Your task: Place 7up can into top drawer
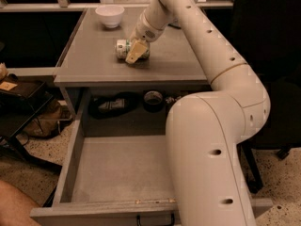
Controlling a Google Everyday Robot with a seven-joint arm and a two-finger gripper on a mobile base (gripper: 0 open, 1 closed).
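Observation:
The 7up can [122, 48] lies on its side on the grey tabletop [174, 60], white and green with a silver end facing left. My gripper [135, 52] reaches down from the upper right and sits over the can's right half, hiding that part. The top drawer [117, 173] is pulled out wide below the tabletop, with a flat grey bottom that is empty at the front and a small black handle [155, 219] on its front edge. My white arm [207, 140] covers the drawer's right side.
A white bowl [110, 15] stands at the tabletop's back left. In the back of the drawer lie a dark object [113, 105] and a tape roll [153, 100]. A black chair [23, 102] is at the right and a person's knee [11, 206] at the bottom left.

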